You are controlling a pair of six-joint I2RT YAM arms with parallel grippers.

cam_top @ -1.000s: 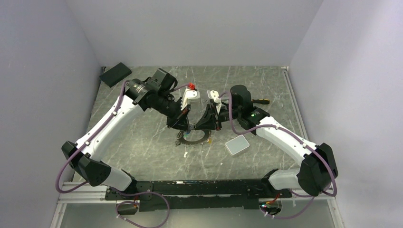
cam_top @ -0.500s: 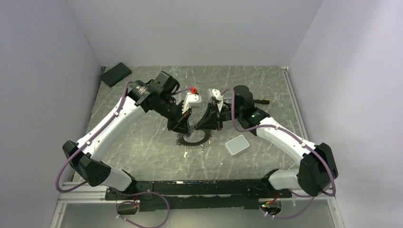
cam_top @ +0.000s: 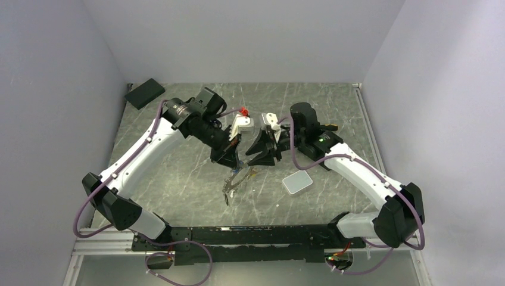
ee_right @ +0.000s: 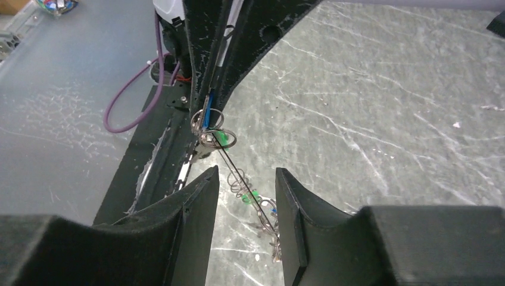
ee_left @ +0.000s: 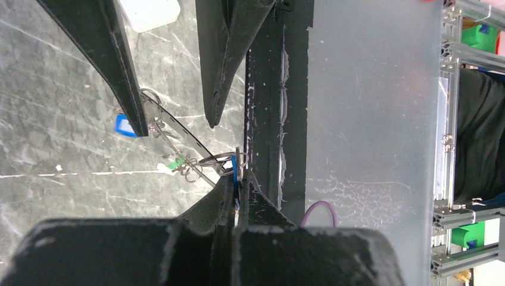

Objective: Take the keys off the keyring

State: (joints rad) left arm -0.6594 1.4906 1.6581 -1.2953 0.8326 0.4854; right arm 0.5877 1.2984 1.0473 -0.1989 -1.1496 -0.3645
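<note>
A large thin metal wire keyring [cam_top: 236, 177], strung with small silver metal keys [ee_right: 262, 217] carrying green and blue plastic tags, is seen hanging edge-on above the grey veined table [cam_top: 178, 173]. A second ago it was hung as an open round loop below the two closed black two-finger grippers. Since then it has been let go by the right gripper [ee_right: 244, 205], whose jaws are parted and empty; the wire hangs outside them, unclamped. The left gripper [cam_top: 231, 161] is clamped tight at the keyring's upper end, where a blue tag [ee_left: 236, 179] is pinched between its fingertips. Whether the wire itself is also gripped cannot be told. The lowest keys are hung well above the table. No key is judged to have been freed yet, so a fresh hold on a single key is called for from the right gripper.
</note>
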